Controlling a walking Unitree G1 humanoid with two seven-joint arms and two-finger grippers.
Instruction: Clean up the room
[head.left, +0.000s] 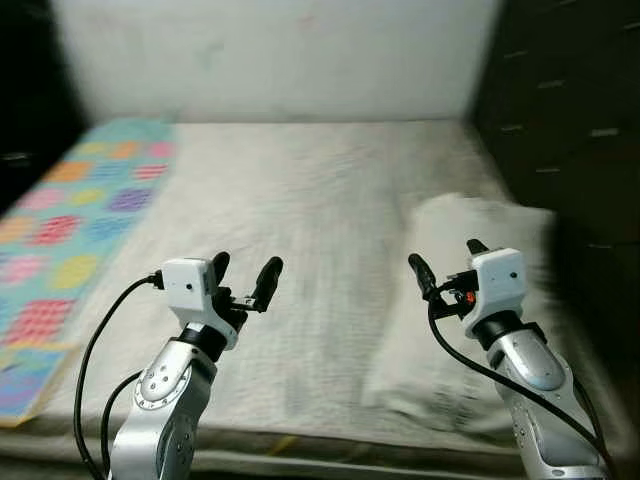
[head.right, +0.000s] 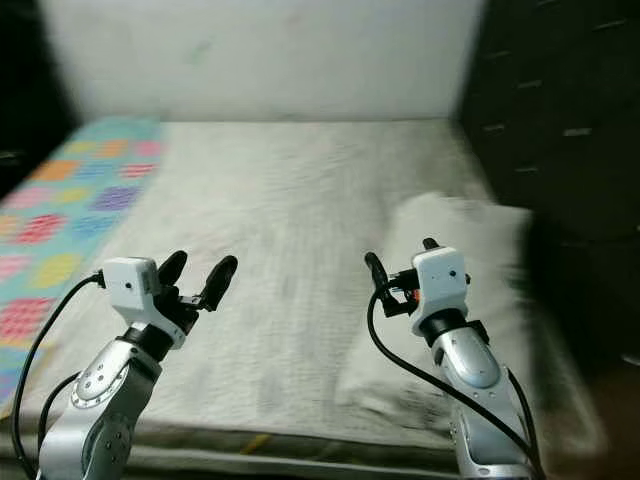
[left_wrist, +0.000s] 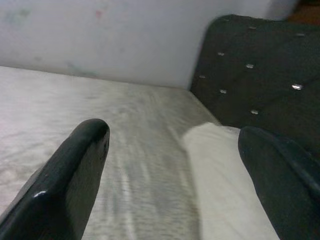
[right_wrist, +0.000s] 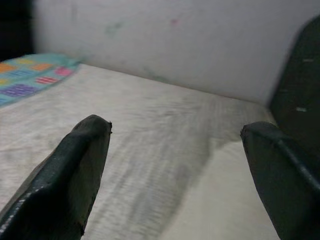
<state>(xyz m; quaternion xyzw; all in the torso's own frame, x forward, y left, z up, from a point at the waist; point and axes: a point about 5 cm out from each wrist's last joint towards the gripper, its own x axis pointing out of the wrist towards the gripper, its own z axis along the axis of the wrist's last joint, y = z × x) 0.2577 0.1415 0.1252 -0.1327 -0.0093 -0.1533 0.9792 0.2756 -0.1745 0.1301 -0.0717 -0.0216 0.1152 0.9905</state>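
A bed (head.left: 290, 200) with a pale grey sheet lies before me. A white pillow (head.left: 470, 300) rests on its right side, lengthwise beside the dark headboard. A colourful patchwork blanket (head.left: 70, 210) covers the bed's left part. My left gripper (head.left: 245, 275) hovers open over the sheet near the front edge, holding nothing. My right gripper (head.left: 445, 260) is open too, raised above the pillow's near half. In the left wrist view the pillow (left_wrist: 225, 185) shows between the black fingers (left_wrist: 65, 185).
A dark tufted headboard (head.left: 560, 110) rises along the right. A pale wall (head.left: 280, 55) closes the far side. The bed's front edge (head.left: 300, 445) is just below my arms. Dark space lies at the far left.
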